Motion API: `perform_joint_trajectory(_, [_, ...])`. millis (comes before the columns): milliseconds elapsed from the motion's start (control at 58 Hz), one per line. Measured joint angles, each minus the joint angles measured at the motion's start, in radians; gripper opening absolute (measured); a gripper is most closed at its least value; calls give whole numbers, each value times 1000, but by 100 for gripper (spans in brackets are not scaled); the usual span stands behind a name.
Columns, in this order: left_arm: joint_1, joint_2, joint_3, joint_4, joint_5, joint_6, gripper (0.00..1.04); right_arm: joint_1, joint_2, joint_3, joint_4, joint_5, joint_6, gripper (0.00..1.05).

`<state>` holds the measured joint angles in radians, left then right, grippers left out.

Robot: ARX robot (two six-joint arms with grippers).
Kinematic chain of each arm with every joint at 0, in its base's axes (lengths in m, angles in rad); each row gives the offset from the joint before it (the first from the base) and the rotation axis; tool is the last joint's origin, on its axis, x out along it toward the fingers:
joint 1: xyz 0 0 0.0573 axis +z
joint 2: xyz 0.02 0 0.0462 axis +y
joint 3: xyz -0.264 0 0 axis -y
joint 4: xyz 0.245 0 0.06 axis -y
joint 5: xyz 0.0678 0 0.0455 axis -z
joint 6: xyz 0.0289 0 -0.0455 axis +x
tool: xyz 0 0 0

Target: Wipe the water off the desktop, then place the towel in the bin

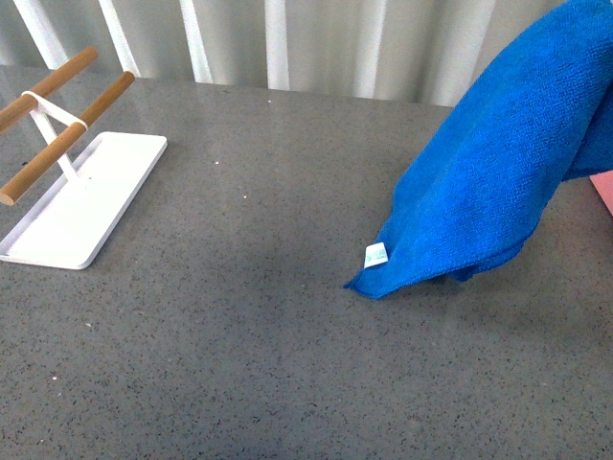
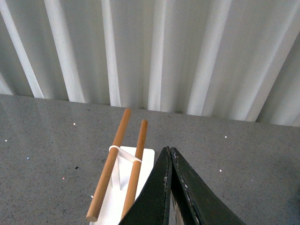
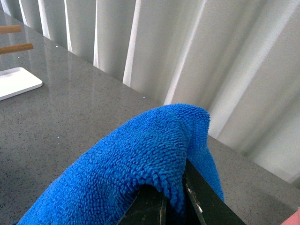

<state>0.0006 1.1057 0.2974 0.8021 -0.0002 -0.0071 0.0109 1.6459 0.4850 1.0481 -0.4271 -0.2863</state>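
Observation:
The blue towel (image 1: pixel 508 163) hangs from the upper right of the front view, raised off the desktop (image 1: pixel 239 316). Only its lowest corner, beside the white tag (image 1: pixel 376 255), touches the surface. In the right wrist view my right gripper (image 3: pixel 174 192) is shut on a fold of the towel (image 3: pixel 131 173), which drapes over both black fingers. A pink sliver of the bin (image 1: pixel 603 190) shows at the right edge, just past the towel. My left gripper (image 2: pixel 169 151) is shut on nothing, hovering above the desktop (image 2: pixel 243 168). Neither arm shows in the front view.
A flat white tray (image 1: pixel 86 196) with two wooden rods (image 1: pixel 67 139) on a white stand sits at the far left, and lies just to the left of my left gripper in its wrist view. A white corrugated wall (image 1: pixel 316 43) runs along the desktop's far edge.

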Motion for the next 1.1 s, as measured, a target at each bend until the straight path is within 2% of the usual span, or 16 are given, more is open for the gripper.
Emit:
perform_joint_trajectory(380, [0,-212,-164,-50,0,0,4,-18,-45,-21,-100,85,-24,3])
perform_joint_trajectory(742, [0,-422,-244,-180,0,0,4,-29,-83,-21,-157,101,-28,3])
perform_joint_trajectory(845, [0,-442,-274,-154,0,0,4,-29,-83,-21,-158,105,-28,3])
perform_joint_trajectory(1104, [0,-631,-275,-328,0,0,4,-18,-82,-20,-167,125,-27,3])
